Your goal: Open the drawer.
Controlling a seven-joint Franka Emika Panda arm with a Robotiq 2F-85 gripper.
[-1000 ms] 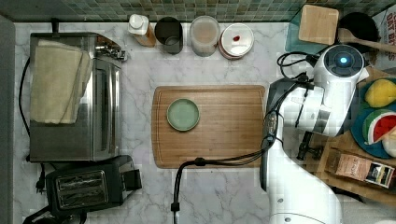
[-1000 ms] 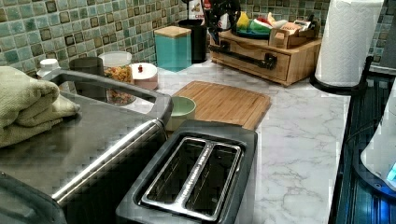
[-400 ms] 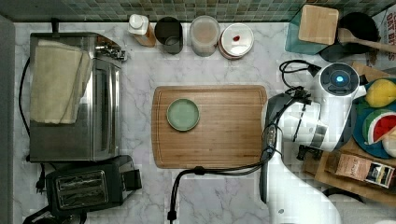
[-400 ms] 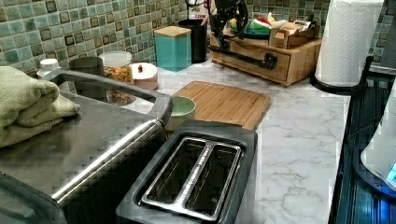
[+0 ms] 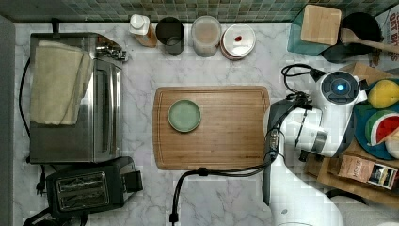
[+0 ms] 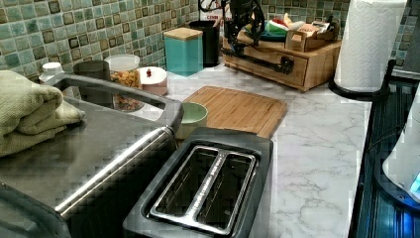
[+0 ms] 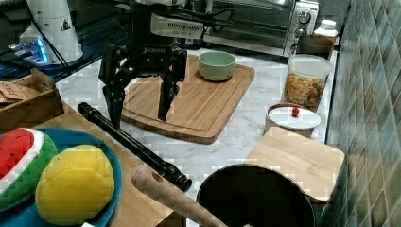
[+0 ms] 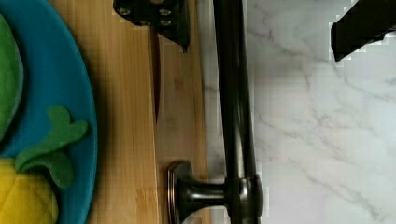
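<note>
The drawer (image 6: pixel 270 71) sits in a low wooden box at the counter's end, its front flush with the box in the left view. A long black bar handle (image 7: pixel 142 147) (image 8: pixel 235 93) (image 6: pixel 257 58) runs across that front. My gripper (image 7: pixel 139 111) (image 8: pixel 260 49) (image 6: pixel 244 43) hangs just above the handle and is open. One finger (image 8: pixel 161 18) is over the wooden box top and the other finger (image 8: pixel 362 28) is over the marble, so the bar lies between them without contact. In the top view the arm (image 5: pixel 329 117) covers the gripper.
A blue plate (image 7: pixel 101 146) with toy fruit rests on the box top close to the gripper. A cutting board (image 5: pixel 211 127) with a green bowl (image 5: pixel 184 115) lies beside the box. A black utensil pot (image 7: pixel 255 196) with a wooden spoon and a teal canister (image 6: pixel 183 49) stand nearby.
The arm has shifted toward the top view's bottom edge and the gripper has come down closer over the handle. The drawer has not moved.
</note>
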